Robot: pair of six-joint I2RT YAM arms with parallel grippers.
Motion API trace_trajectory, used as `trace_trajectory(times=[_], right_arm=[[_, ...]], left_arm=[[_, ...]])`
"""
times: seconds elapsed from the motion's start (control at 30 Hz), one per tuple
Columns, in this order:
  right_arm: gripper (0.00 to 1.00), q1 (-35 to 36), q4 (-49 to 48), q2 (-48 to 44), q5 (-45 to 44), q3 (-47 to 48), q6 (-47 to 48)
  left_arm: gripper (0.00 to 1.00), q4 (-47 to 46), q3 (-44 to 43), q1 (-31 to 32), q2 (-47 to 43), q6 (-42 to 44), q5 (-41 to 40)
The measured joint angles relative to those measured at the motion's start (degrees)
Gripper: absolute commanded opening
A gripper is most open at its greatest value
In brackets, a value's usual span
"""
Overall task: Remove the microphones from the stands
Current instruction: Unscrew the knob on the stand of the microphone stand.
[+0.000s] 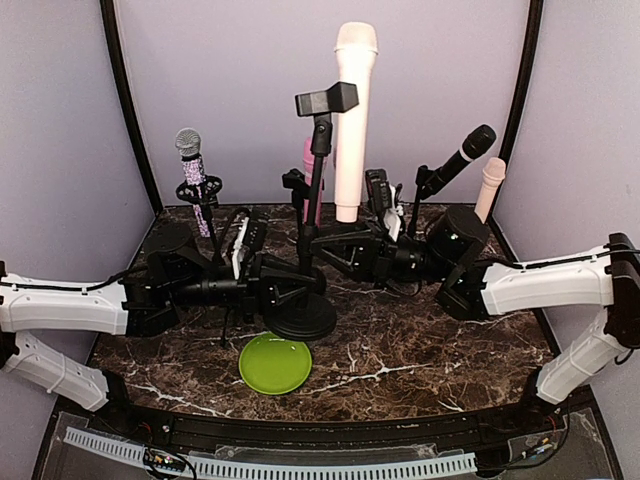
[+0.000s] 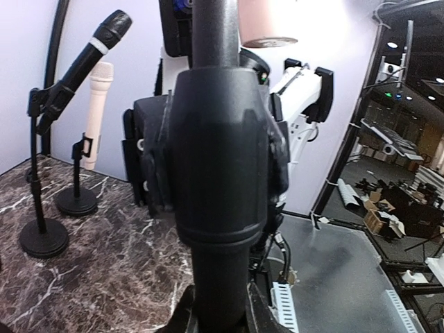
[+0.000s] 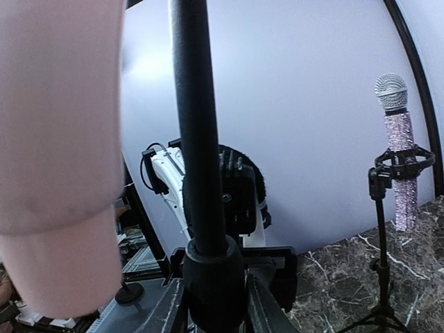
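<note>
We see the pale pink microphone upright at 3 o'clock beside the stand, whose clip sits empty, while our left end effector clamps the stand from 9 o'clock and the right end effector straddles it from 3 o'clock, and we cannot tell whether it grips.

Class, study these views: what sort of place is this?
Probably a robot test booth: plain lilac walls enclose a marble-patterned table, white robot arms are mounted at its near edge, and microphones stand around as props.
</note>
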State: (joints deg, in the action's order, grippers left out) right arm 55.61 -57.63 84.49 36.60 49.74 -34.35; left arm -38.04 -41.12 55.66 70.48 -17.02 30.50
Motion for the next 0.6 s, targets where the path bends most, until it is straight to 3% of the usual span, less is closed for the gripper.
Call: trace_trajectory(times=[0.6], right_arm=[[0.79, 0.85, 5.64, -1.29, -21.05, -5.38, 0.37]], left_arm=[[0.0, 3.17, 2.99, -0.04, -5.95, 3.78, -17.53]])
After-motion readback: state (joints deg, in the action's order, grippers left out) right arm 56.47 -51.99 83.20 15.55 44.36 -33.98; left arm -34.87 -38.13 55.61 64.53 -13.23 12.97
